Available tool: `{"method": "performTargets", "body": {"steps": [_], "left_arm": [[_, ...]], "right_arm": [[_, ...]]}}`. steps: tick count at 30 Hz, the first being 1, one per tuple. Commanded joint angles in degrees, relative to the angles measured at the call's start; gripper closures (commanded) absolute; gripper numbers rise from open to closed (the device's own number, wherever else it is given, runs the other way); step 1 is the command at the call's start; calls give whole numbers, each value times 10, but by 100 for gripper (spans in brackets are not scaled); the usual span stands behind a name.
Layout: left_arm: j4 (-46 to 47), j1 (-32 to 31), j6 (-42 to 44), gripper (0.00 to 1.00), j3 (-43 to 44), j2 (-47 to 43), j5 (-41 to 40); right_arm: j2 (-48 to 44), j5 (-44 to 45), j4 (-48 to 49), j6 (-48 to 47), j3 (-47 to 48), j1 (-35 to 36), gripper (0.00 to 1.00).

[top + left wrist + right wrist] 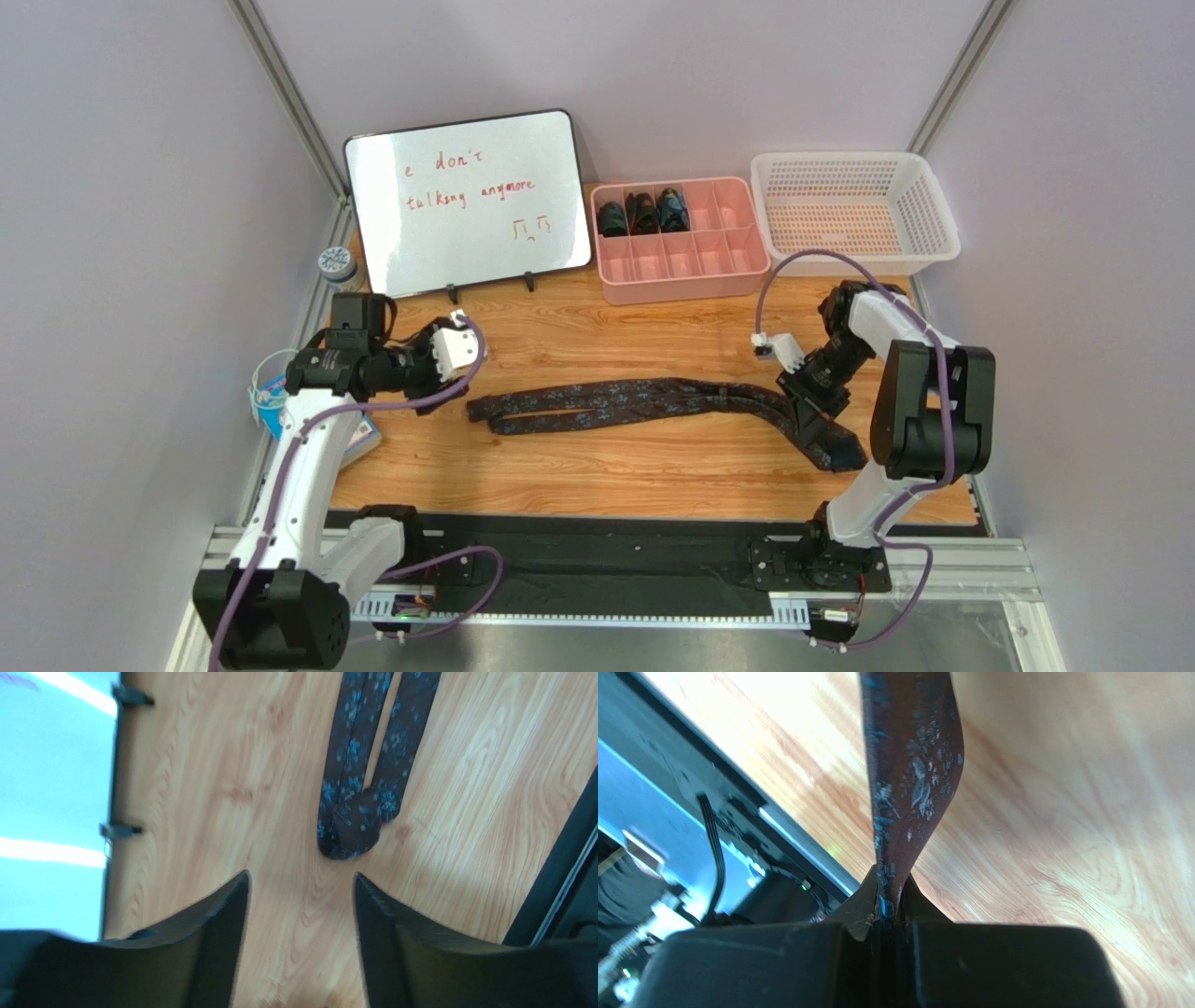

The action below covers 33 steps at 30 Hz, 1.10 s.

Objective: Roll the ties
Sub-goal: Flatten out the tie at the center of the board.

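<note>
A dark speckled tie lies folded lengthwise across the middle of the wooden table, its fold end at the left and its wide end at the right. My right gripper is shut on the tie near the wide end; in the right wrist view the fabric rises from between the closed fingers. My left gripper is open and empty, above and left of the fold end. In the left wrist view the fold end lies just beyond the open fingers. Three rolled ties sit in the pink tray.
A pink divided tray stands at the back centre, a white basket to its right, a whiteboard to its left. A small jar and a blue-white item lie at the left edge.
</note>
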Motion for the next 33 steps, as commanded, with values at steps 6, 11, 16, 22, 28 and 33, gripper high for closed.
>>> {"method": "performTargets", "body": {"steps": [6, 11, 16, 22, 28, 33], "left_arm": [[-53, -15, 54, 2, 61, 43, 59], [-61, -101, 71, 5, 40, 107, -63], [3, -120, 88, 0, 19, 170, -131], [83, -170, 125, 0, -6, 216, -169], [147, -248, 87, 1, 2, 292, -208], [184, -288, 61, 1, 20, 336, -226]], "right_arm": [[82, 10, -161, -74, 29, 8, 100], [112, 24, -163, -75, 38, 8, 100], [128, 39, -163, -90, 26, 8, 100], [167, 52, -154, -103, 41, 12, 100], [205, 74, -141, -117, 58, 27, 100], [214, 119, -121, -130, 58, 34, 100]]}}
